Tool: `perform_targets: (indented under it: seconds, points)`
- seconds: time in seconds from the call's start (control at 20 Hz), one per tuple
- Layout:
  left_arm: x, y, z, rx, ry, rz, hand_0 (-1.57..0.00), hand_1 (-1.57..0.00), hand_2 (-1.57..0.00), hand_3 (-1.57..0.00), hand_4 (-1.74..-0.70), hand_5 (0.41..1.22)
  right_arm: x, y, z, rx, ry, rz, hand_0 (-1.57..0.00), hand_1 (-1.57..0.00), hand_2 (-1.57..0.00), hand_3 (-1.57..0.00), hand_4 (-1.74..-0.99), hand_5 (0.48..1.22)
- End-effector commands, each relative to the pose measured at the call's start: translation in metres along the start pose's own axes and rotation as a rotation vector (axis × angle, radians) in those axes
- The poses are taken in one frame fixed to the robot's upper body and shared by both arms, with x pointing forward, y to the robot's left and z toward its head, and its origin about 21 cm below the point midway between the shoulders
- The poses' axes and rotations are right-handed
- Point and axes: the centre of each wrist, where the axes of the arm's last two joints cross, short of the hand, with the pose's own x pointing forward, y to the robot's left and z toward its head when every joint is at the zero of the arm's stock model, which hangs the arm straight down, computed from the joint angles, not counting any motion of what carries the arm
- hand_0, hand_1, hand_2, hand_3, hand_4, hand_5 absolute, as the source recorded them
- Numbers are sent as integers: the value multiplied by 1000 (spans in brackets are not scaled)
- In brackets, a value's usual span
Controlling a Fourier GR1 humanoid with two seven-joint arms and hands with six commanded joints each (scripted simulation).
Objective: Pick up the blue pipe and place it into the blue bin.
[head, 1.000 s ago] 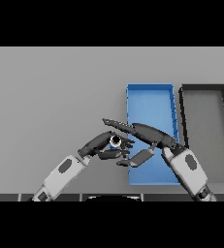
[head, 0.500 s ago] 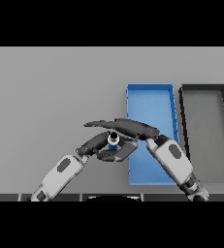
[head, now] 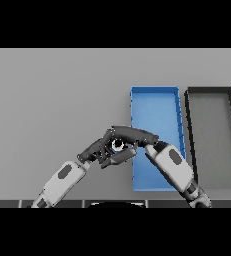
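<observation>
Only one round end of the blue pipe (head: 118, 145) shows, lifted off the grey table just left of the blue bin (head: 154, 102). My left hand (head: 93, 151) comes in from the lower left, its fingers curled against the pipe's left side. From the lower right, my right hand (head: 134, 135) arches over the pipe with fingers bent down at the tips and the thumb (head: 121, 158) beneath it. Both hands hide the rest of the pipe. The bin's visible inside holds nothing, and my right forearm (head: 172, 167) lies across its near part.
A dark grey bin (head: 210, 92) of about the same size stands directly right of the blue bin. Bare grey table (head: 52, 95) stretches to the left and toward the far edge.
My right hand has swept left from over the blue bin, and its fingers have closed down over the pipe. The left hand has stayed with the pipe, shifting only slightly.
</observation>
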Motion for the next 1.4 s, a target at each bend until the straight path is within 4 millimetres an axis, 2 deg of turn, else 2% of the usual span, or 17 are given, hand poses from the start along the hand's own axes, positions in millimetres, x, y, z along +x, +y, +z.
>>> perform_targets:
  seconds: [0.0, 0.15, 0.25, 0.3, 0.35, 0.45, 0.55, 0.6, 0.7, 0.85, 0.95, 1.15, 1.35]
  points:
    - [1, -2, -2, -4, 11, -11, -1429, -1423, -1419, -588, -1719, 1214, 0, 2, 0, -9, -8, 16, -1424, -1427, -1427, -1376, -1456, 1010]
    - [2, 3, -5, -7, 10, -61, -1498, -1453, -1493, -527, -1730, 1217, 0, 3, 3, -13, -28, 55, -1496, -1497, -1497, -1471, -1469, 1113]
    - [0, 2, -5, -15, 9, -71, -1499, -1356, -1521, -505, -1734, 1219, -1, 4, 3, 5, -17, 32, -1523, -1524, -1524, -1507, -1473, 1152]
    - [-3, 3, -5, -30, 10, -76, -1426, -1220, -1350, -531, -1637, 1219, -2, 3, 7, 7, -7, 12, -1533, -1533, -1533, -1520, -1474, 1166]
    - [-3, 1, -6, -48, 10, -85, -1407, -1190, -1242, -518, -1544, 1219, -3, 5, 4, 12, -16, 12, -1540, -1541, -1541, -1530, -1477, 1177]
    - [1, 7, -4, -74, 42, -102, -979, -802, -819, -332, -1343, 1220, -2, 8, 1, 5, -41, 28, -1551, -1552, -1552, -1545, -1480, 1193]
    - [-1, 9, -2, -120, 48, -114, -626, -513, -524, -212, -1179, 1213, -1, 9, 4, 9, -37, 25, -1558, -1559, -1559, -1554, -1481, 1203]
    - [0, 9, -2, -130, 64, -129, -501, -410, -419, -170, -1110, 1184, -1, 7, 2, 9, -38, 19, -1561, -1561, -1561, -1558, -1482, 1206]
    - [2, 10, -1, -128, 51, -163, -320, -262, -268, -108, -995, 1042, 3, 7, 2, 6, -52, 13, -1565, -1565, -1565, -1562, -1483, 1212]
    - [-3, 11, -2, -90, 102, -171, -163, -134, -137, -55, -880, 842, 8, 9, -2, 1, -54, 11, -1568, -1568, -1568, -1567, -1484, 1216]
    - [-5, 12, -2, -80, 109, -182, -104, -85, -87, -35, -836, 754, 6, 8, 2, -10, -57, 15, -1569, -1569, -1569, -1568, -1485, 1218]
    - [-9, 11, 1, -50, 122, -146, -42, -34, -35, -14, -842, 636, 3, 10, 0, -29, -60, 11, -1570, -1570, -1570, -1570, -1487, 1220]
    - [-1, 10, 2, -24, 191, -112, -17, -13, -14, -5, -880, 605, 6, 4, 1, -37, -69, -34, -1571, -1571, -1571, -1571, -1492, 1220]
